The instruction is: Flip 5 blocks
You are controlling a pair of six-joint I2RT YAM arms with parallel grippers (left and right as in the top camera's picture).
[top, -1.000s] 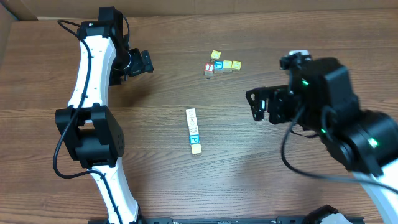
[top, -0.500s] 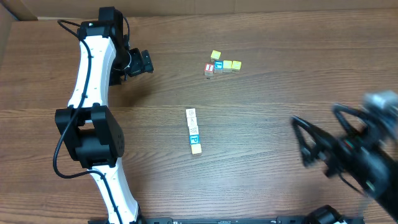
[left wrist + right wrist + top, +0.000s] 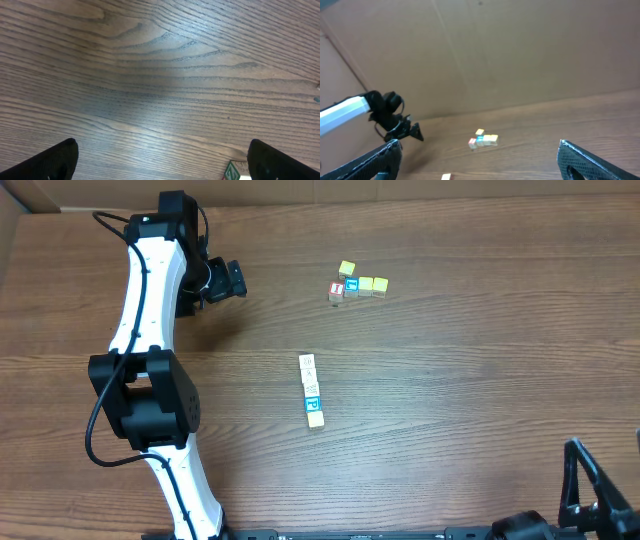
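The blocks (image 3: 311,390) lie in a short line at the table's middle, pale faces up, one showing a blue letter (image 3: 312,403). In the right wrist view only the line's end cube (image 3: 446,176) shows, at the bottom edge. My left gripper (image 3: 236,280) hangs open at the back left, well away from the line. In its own view the left gripper (image 3: 165,162) has bare wood between its fingers, and a cube with a green mark (image 3: 231,172) peeks in beside the right finger. My right gripper (image 3: 592,498) sits open in the front right corner, and in its own view the right gripper (image 3: 479,150) holds nothing.
A cluster of cubes (image 3: 356,284) sits at the back centre, with a red-lettered cube (image 3: 337,290), a blue one and yellow ones; the cluster (image 3: 484,140) also shows in the right wrist view. A cardboard wall (image 3: 480,55) rises behind the table. The left arm (image 3: 150,300) runs along the left side.
My right arm has swung from the table's right middle down into the front right corner, far from the blocks. The left arm and all cubes have stayed put.
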